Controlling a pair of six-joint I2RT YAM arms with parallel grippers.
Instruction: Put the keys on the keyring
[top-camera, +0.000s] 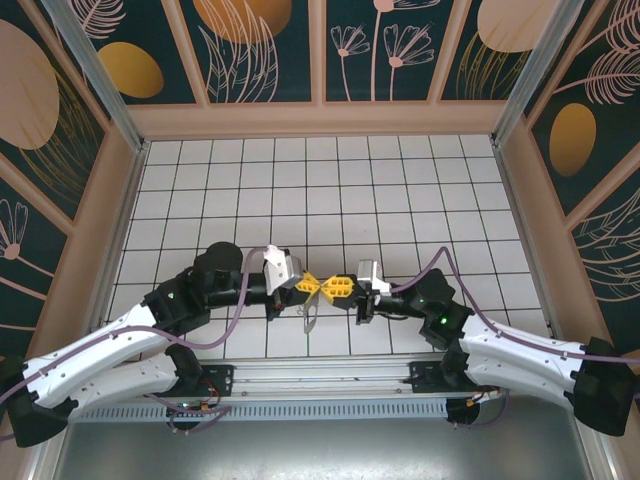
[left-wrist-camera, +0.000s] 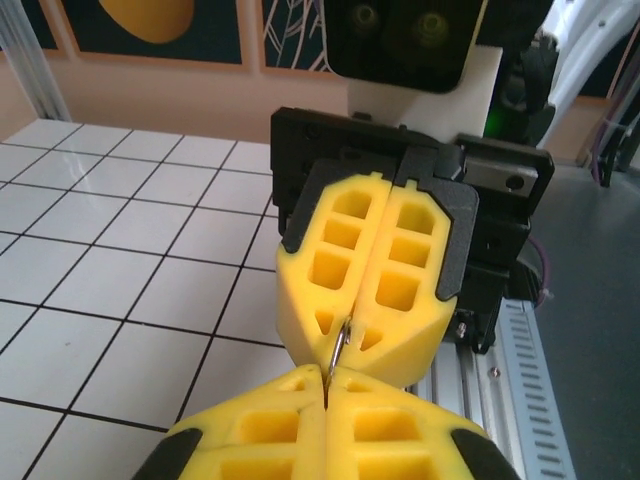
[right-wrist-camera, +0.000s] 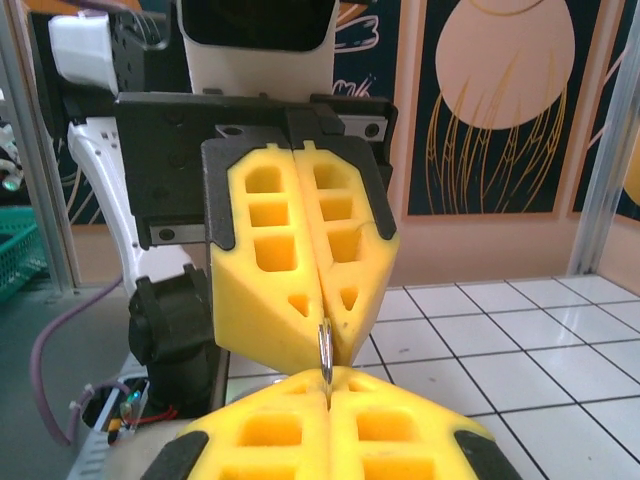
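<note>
A robot test cell — white gridded table (top-camera: 400, 180), aluminium posts (top-camera: 95, 70), printed floral wall panels (top-camera: 265, 50).

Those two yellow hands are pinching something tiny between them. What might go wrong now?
1. The left hand and right hand are both shut, tip to tip, on the same thin wire; a small pull either way might bend it or let it slip out.
2. The keyring hangs below the hands from that pinch; if either grip slackens, it would likely swing or fall.

Only a little of the thin wire (right-wrist-camera: 325, 352) is hidden inside my left tool (top-camera: 317, 286) and right tool (top-camera: 335, 288); it's a keyring.
</note>
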